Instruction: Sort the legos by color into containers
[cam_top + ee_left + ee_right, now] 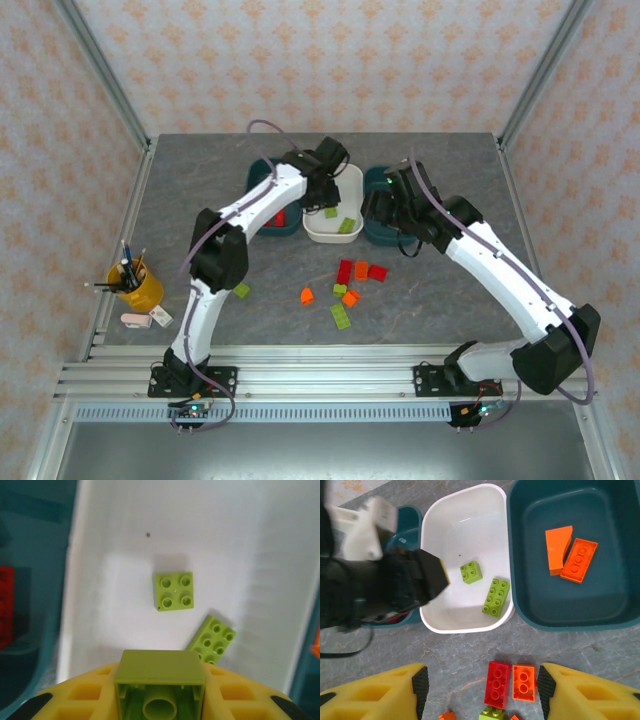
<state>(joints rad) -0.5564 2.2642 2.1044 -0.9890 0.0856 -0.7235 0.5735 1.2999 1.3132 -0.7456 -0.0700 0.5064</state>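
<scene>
Your left gripper [325, 200] pinches a light green brick [160, 672] by its sides, hollow underside facing back toward the wrist. It is poised over the white tub [240, 540], apparently because green belongs there: a square green brick [173, 591] and a longer green brick [212, 640] already lie just beyond the jaws. The left arm arches forward, wrist tipped down. Your right gripper [480, 687] hangs with jaws spread and empty. A red brick [497, 682] and an orange brick [523, 682] lie on the table between them, likely the next picks.
</scene>
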